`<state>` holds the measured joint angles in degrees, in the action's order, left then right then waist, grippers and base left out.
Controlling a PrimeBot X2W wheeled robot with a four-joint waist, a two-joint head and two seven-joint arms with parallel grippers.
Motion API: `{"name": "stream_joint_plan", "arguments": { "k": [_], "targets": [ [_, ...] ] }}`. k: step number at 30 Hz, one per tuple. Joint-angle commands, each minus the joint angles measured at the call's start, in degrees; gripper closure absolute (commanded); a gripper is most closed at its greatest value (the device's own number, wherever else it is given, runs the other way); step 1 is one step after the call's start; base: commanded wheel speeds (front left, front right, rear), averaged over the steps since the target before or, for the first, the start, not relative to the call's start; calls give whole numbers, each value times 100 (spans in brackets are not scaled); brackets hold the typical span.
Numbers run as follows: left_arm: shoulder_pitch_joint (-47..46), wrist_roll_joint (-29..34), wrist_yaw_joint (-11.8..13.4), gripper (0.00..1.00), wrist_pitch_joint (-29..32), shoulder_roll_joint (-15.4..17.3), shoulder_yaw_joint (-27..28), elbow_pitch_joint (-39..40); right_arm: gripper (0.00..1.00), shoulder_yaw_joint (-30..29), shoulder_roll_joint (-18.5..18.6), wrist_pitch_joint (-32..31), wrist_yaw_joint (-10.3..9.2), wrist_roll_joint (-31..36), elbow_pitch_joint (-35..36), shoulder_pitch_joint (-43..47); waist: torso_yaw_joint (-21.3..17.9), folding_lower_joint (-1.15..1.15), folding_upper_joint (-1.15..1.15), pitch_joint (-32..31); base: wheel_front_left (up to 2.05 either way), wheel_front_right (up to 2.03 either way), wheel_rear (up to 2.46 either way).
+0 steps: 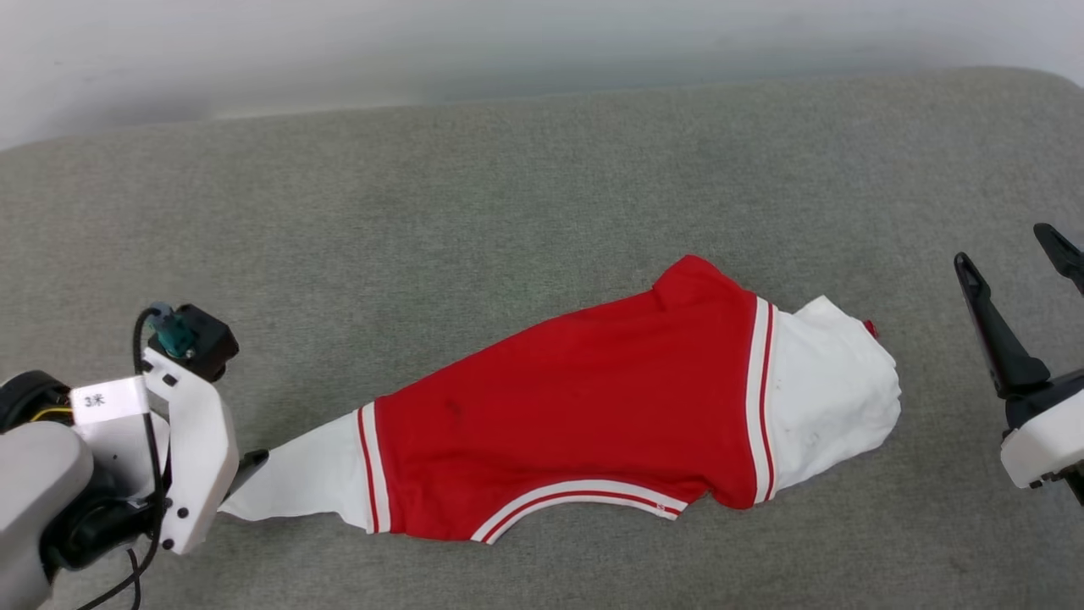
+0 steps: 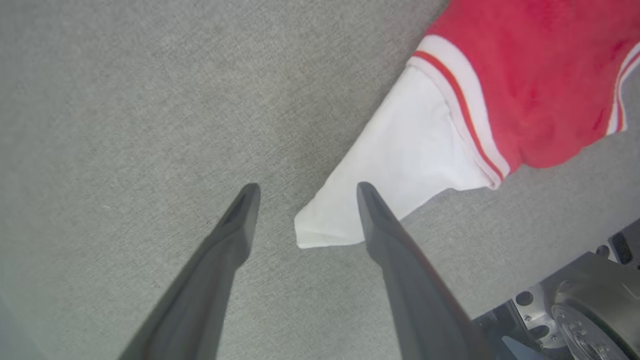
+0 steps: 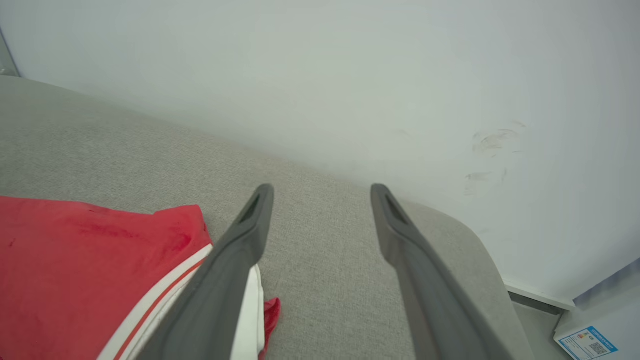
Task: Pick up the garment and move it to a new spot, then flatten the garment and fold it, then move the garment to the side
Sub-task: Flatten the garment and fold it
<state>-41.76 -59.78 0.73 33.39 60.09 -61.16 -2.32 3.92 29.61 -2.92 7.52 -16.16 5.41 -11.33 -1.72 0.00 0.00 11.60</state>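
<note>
Garment: you have the garment (image 1: 576,407) lying flat on the grey cushion (image 1: 474,186), stretched from near left to far right, red body in the middle of the head view.
Left sleeve: the white left sleeve (image 2: 400,165) tapers to a point at the near left, beyond a red-and-white striped band.
Right sleeve: the white right sleeve (image 1: 834,390) lies bunched at the garment's right end, a scrap of red showing at its far edge.
Trim: a curved striped trim (image 1: 576,496) runs along the near edge of the red body.
Left claw: your left claw (image 2: 305,187) is released, fingers spread wide over the cushion; the sleeve's tip lies between them, under the right-hand finger (image 2: 395,240). You cannot tell whether that finger touches the cloth. Nothing is gripped.
Right claw: your right claw (image 1: 1003,246) is released and empty, held to the right of the garment, apart from it; in its wrist view its fingers (image 3: 240,250) point toward the pale wall (image 3: 350,75).
Lettering: none visible on the side facing up.
</note>
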Motion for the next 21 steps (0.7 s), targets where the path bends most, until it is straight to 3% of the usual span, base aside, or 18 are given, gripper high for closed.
{"name": "stream_joint_plan", "arguments": {
  "k": [1, 10, 11, 13, 21],
  "targets": [
    [-21, -20, -41, 0, 62, -82, -49, -94, 0, 12, -36, 30, -6, -21, -15, -88, -79, 0, 0, 96, 0, 0, 0],
    [250, -55, -333, 0, 130, -613, -390, -1028, 0, 115, -95, 82, -6, 14, -101, -267, -215, 0, 0, 354, 0, 0, 0],
    [255, -44, -372, 22, 90, -680, -413, -1099, 0, 110, -97, 87, -6, 19, -109, -275, -212, 0, 0, 359, 0, 0, 0],
    [189, 53, -409, 100, -112, -766, -375, -1203, 0, 100, -108, 91, -6, 30, -126, -263, -193, 0, 0, 353, 0, 0, 0],
    [-81, 375, -255, 100, -908, -454, -25, -1355, 0, -50, -165, 78, -6, 28, -187, -5, -83, 0, 0, 187, 0, 0, 0]
  ]
}}
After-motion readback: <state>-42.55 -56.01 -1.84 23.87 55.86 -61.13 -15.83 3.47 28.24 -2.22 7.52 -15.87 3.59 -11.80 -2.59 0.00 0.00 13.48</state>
